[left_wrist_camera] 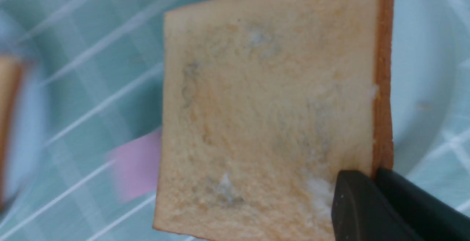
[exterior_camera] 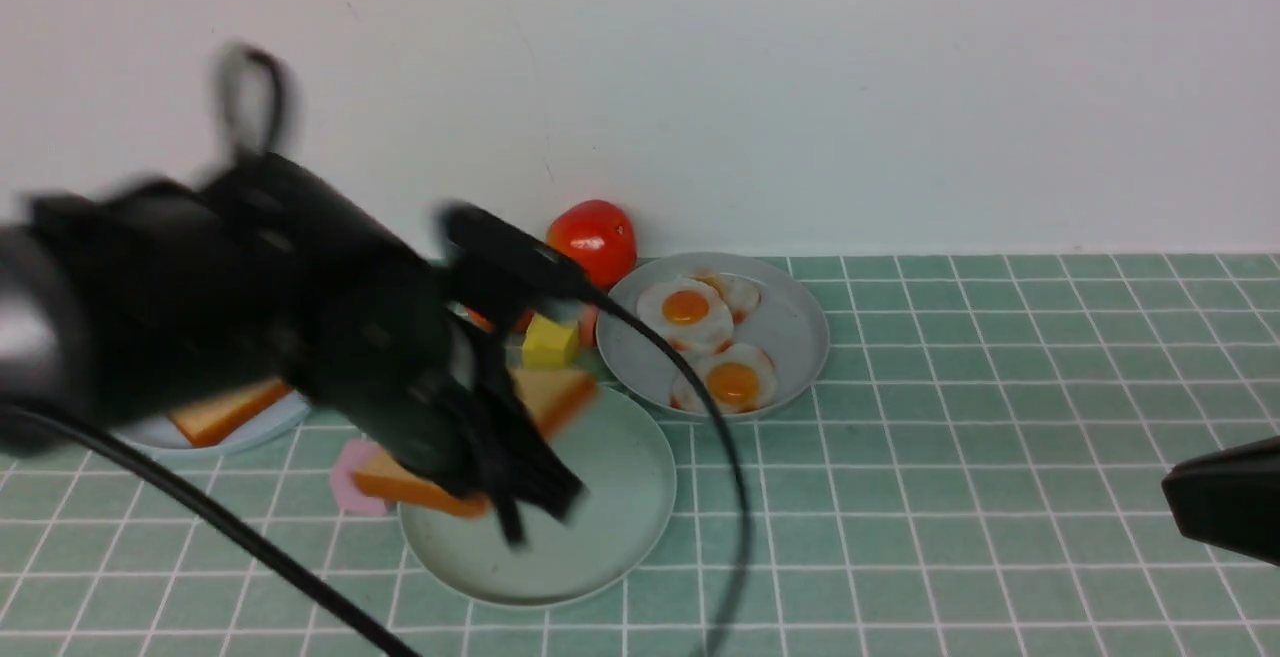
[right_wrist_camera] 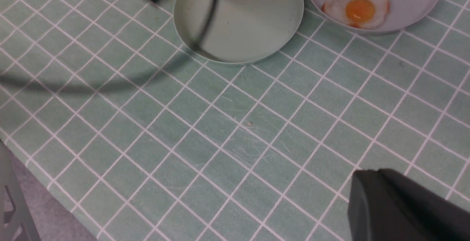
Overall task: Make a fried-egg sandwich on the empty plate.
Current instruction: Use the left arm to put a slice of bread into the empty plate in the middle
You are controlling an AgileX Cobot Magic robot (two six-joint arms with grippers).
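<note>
Front: green checked tablecloth (exterior_camera: 1000,437), white wall. Black left gripper (exterior_camera: 530,507) pinches square golden-brown toast slice (exterior_camera: 555,397) above round mint-green plate (exterior_camera: 610,477), at its left rim; white fried eggs (exterior_camera: 733,382) on round grey plate (exterior_camera: 800,327) behind it.
Left wrist: fingers (left_wrist_camera: 367,208) clamp the toast's crust.
Right wrist: right gripper (right_wrist_camera: 404,208), spread or closed not discernible.

Golden toast slice (left_wrist_camera: 268,116) hangs tilted over left rim of mint plate (exterior_camera: 610,477).

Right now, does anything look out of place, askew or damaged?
The toast slice shows grey smudges and white scuffs, so it looks worn. The left hand pinches it by one corner, over the mint-green plate. A pink piece lies on the cloth beside that plate.
</note>
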